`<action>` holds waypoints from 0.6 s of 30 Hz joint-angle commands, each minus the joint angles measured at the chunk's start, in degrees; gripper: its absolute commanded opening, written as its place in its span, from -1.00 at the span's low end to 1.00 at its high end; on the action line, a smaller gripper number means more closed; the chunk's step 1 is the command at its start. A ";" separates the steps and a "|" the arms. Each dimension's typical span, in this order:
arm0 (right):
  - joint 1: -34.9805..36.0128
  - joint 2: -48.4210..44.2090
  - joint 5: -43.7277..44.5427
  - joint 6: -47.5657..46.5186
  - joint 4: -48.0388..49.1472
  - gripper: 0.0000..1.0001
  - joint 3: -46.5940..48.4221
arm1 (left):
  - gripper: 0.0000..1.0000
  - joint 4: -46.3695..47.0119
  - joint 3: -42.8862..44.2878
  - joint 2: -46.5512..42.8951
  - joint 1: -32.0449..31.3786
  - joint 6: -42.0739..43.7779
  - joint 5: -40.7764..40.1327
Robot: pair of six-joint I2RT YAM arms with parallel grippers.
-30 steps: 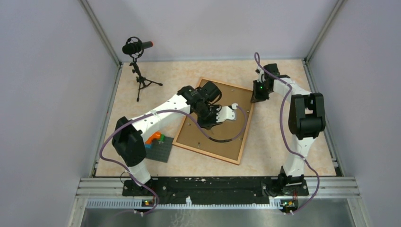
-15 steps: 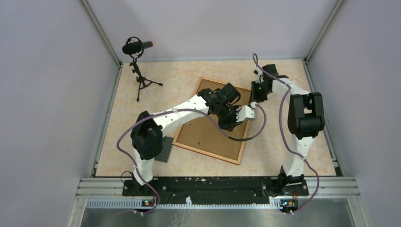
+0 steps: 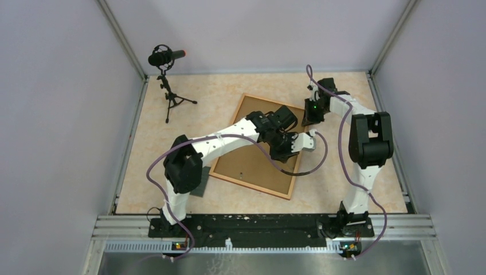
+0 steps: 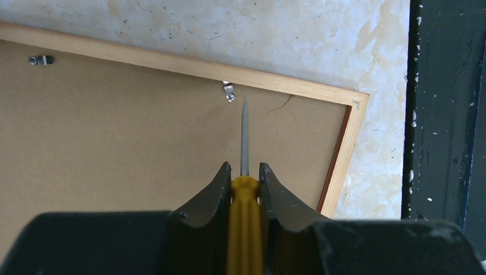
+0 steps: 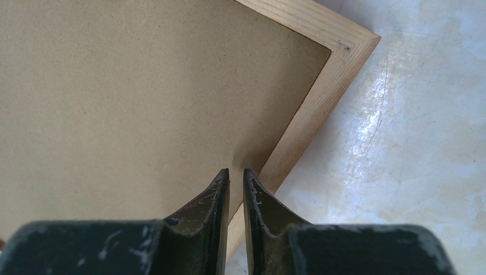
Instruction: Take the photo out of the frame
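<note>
The frame (image 3: pixel 252 169) lies face down on the table, its brown fibreboard back up inside a thin wooden border (image 4: pixel 172 63). The photo is hidden under that back. My left gripper (image 4: pixel 245 166) is shut on a yellow-handled screwdriver (image 4: pixel 245 217). The grey shaft points at a small metal clip (image 4: pixel 228 91) on the frame's edge, its tip just short of it. In the top view this gripper (image 3: pixel 309 141) hangs over the frame's right side. My right gripper (image 5: pixel 236 172) rests on the frame's edge by its far right corner (image 5: pixel 309 109), almost shut, a thin slit between its fingers and nothing in it.
A microphone on a small tripod (image 3: pixel 166 60) stands at the back left. A grey studded baseplate (image 3: pixel 200 184) shows partly under the left arm's elbow. A second clip (image 4: pixel 41 59) sits further along the frame's edge. A black rail (image 4: pixel 435 114) borders the table.
The left arm has swung right across the frame's back with the screwdriver, from its middle to near the right edge. The right gripper has shifted only slightly at the far corner.
</note>
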 commanded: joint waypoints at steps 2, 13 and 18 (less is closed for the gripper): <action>0.36 1.21 1.73 -0.24 -0.16 -0.71 0.36 | -1.00 1.67 2.67 0.97 -0.95 0.96 0.41; 0.41 0.95 1.77 -0.38 0.01 -0.72 -0.36 | -1.00 3.41 3.06 3.35 -1.29 0.54 -1.20; 0.39 0.97 1.64 -0.32 0.10 -0.72 -0.60 | -1.00 3.87 4.10 4.49 -1.42 -0.37 -3.43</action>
